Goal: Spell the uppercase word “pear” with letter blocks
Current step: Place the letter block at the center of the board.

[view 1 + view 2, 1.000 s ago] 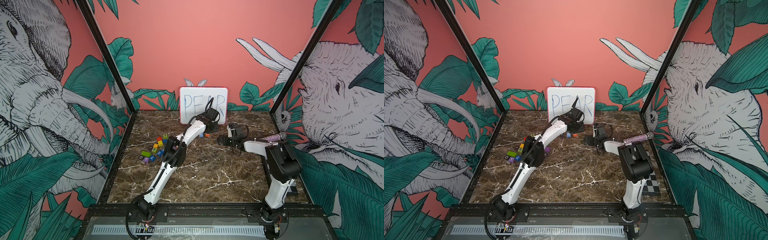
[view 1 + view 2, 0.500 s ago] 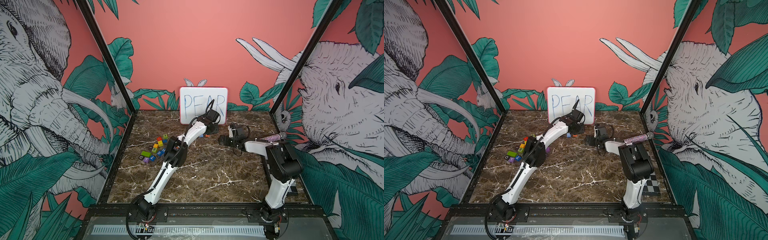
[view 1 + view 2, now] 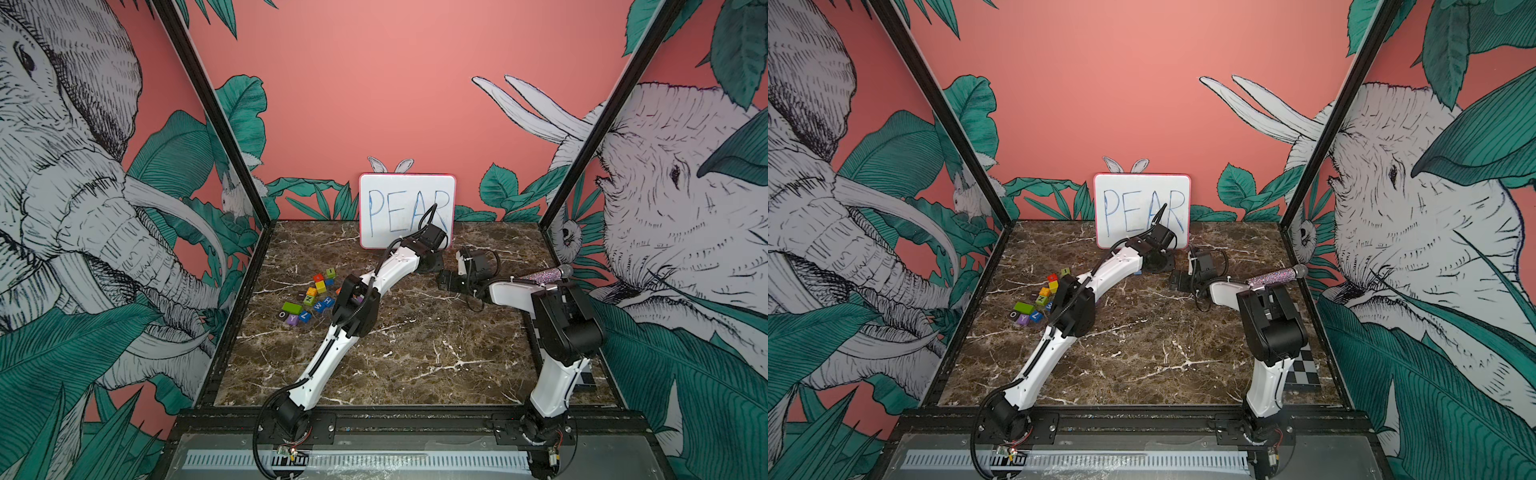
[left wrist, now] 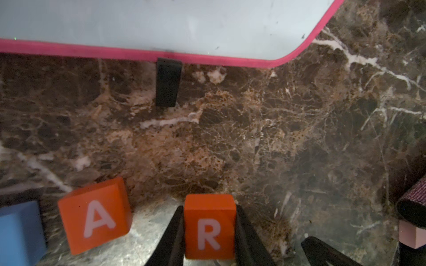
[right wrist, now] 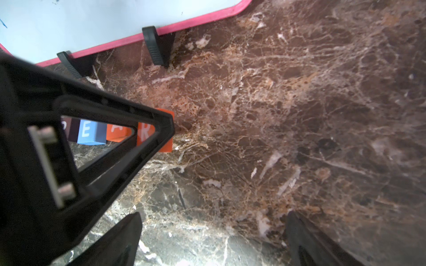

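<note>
Left fingers (image 4: 245, 237): closed tight on the orange-red cube with white R (image 4: 209, 226), low before the pink-rimmed whiteboard (image 4: 161, 23).
Row: skewed orange-red A cube (image 4: 96, 215), blue E cube (image 5: 88, 135), dark brown P cube (image 5: 71, 129); gap before R.
Right fingers (image 5: 119, 237): wide apart, empty, near R.
Risk: an uneven release could twist R; right fingers could bump it.

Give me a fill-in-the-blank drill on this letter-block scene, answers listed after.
1. The left gripper has its fingers shut on the small orange-red cube bearing the white letter ____.
2. Next to the orange-red cube with a white A, on its far side from the held one, sits a third cube coloured ____.
3. The pink-rimmed whiteboard on the brown marble table reads ____ in blue handwriting.
4. The right gripper holds nothing; its fingers stand ____.
Missing words: R; blue; PEAR; open.
</note>
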Controlling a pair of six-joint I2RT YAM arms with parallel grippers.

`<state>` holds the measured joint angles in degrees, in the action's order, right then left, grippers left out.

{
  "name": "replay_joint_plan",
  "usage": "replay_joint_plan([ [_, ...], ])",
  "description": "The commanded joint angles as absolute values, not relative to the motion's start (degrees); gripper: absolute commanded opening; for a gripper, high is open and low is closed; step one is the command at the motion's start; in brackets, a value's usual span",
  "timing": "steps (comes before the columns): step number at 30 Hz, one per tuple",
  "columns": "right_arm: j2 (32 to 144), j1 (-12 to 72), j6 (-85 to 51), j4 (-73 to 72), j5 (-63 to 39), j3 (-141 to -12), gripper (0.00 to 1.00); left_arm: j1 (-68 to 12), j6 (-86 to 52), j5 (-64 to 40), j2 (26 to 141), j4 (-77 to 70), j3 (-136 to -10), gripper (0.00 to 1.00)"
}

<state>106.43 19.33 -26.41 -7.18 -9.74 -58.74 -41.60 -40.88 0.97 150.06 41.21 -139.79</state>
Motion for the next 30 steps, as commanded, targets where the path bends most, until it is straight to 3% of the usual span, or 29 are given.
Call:
replay_joint_plan([
  [1, 105.3, 19.0, -26.8, -9.3, -9.9, -58.6, 0.99, -41.7, -40.8, 2.8, 149.9, 41.2, -141.7, 0.0],
  [30, 104.9, 18.9, -27.0, -9.8, -10.2, -58.3, 0.99, -41.7, -40.3, 5.7, 150.5, 41.8, -141.5, 0.0],
])
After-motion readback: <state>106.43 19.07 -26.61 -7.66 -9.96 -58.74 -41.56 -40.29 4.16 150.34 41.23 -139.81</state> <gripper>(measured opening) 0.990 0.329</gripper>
